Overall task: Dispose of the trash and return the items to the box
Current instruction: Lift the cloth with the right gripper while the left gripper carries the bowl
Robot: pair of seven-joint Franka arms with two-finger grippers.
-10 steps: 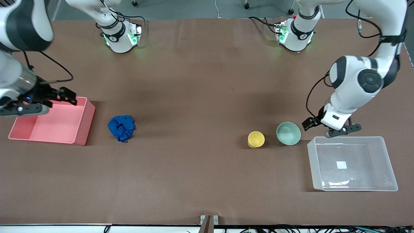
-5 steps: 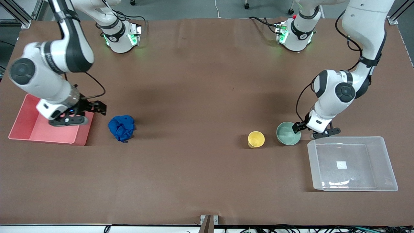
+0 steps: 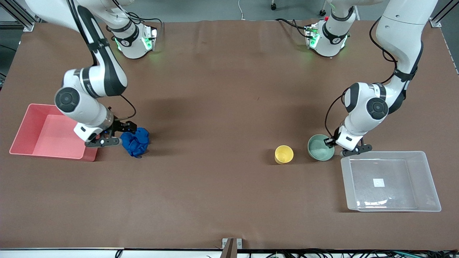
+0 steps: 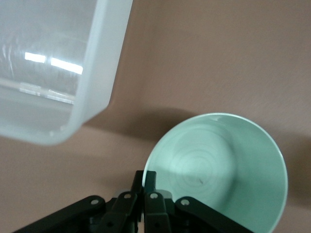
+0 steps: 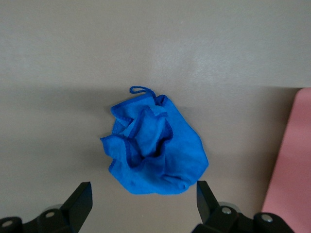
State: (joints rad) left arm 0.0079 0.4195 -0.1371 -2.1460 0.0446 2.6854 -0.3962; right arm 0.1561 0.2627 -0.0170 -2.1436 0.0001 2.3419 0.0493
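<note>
The blue wad of trash (image 3: pixel 136 142) lies on the table beside the pink bin. My right gripper (image 3: pixel 119 136) is still well above the table, coming down toward it from the bin's side. In the right wrist view the gripper (image 5: pixel 143 200) is open, its fingers (image 5: pixel 81 200) spread wide, not touching the wad. The mint-green bowl (image 3: pixel 319 147) stands beside the yellow cup (image 3: pixel 284 154), near a corner of the clear box (image 3: pixel 345 179). My left gripper (image 3: pixel 334 144) is shut on the bowl's rim, shown in the left wrist view (image 4: pixel 145 175); the bowl (image 4: pixel 228 160) rests on the table.
The pink bin (image 3: pixel 50 130) stands at the right arm's end of the table, also in the right wrist view (image 5: pixel 291 184). The clear box shows in the left wrist view (image 4: pixel 97 73), empty but for a white label (image 3: pixel 378 182).
My right gripper swung from over the pink bin down toward the blue wad. My left gripper came down from the box's corner to the bowl and closed on its rim.
</note>
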